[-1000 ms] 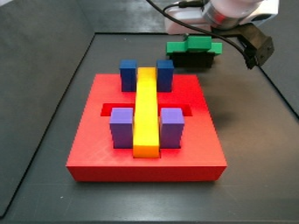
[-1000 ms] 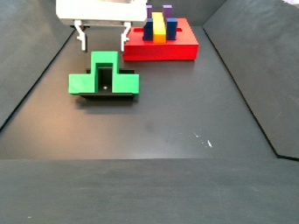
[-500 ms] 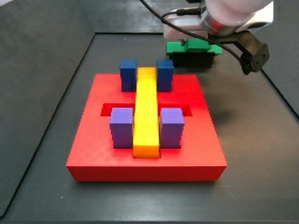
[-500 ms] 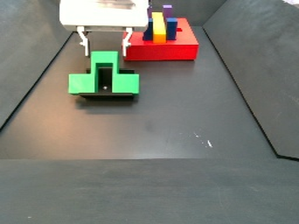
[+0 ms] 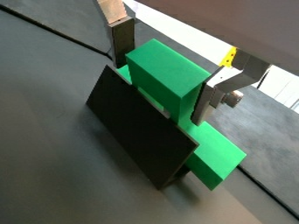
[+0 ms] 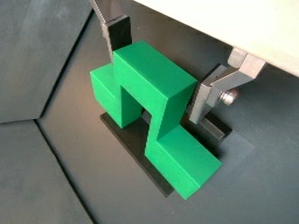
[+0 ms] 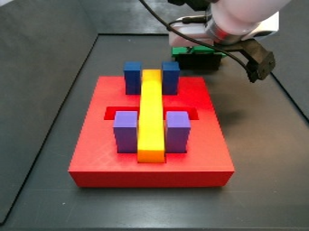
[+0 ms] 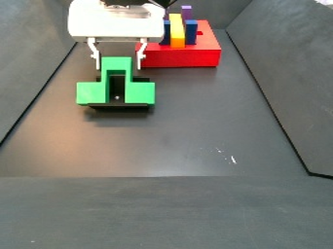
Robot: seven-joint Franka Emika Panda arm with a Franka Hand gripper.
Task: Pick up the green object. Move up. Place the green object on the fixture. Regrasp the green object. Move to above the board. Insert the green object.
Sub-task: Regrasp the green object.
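Observation:
The green object (image 8: 115,89) stands on the black fixture (image 8: 119,108), its raised middle block pointing up and its legs spread to both sides. My gripper (image 8: 117,53) hangs directly over it, open. In both wrist views the fingers (image 5: 121,42) (image 6: 117,35) flank the top of the middle block (image 5: 176,77) (image 6: 149,83) with small gaps on each side. The fixture's dark plate (image 5: 135,131) shows in front of the piece. In a side view the arm hides most of the green object (image 7: 196,52). The red board (image 7: 108,153) lies nearer the front.
The board (image 8: 196,54) carries a yellow bar (image 7: 151,113), two blue blocks (image 7: 133,74) and two purple blocks (image 7: 126,132). Raised black walls edge the dark floor (image 8: 196,146).
The gripper has come down over the green object, so its fingers now reach beside the raised block. The green object and the board have not moved.

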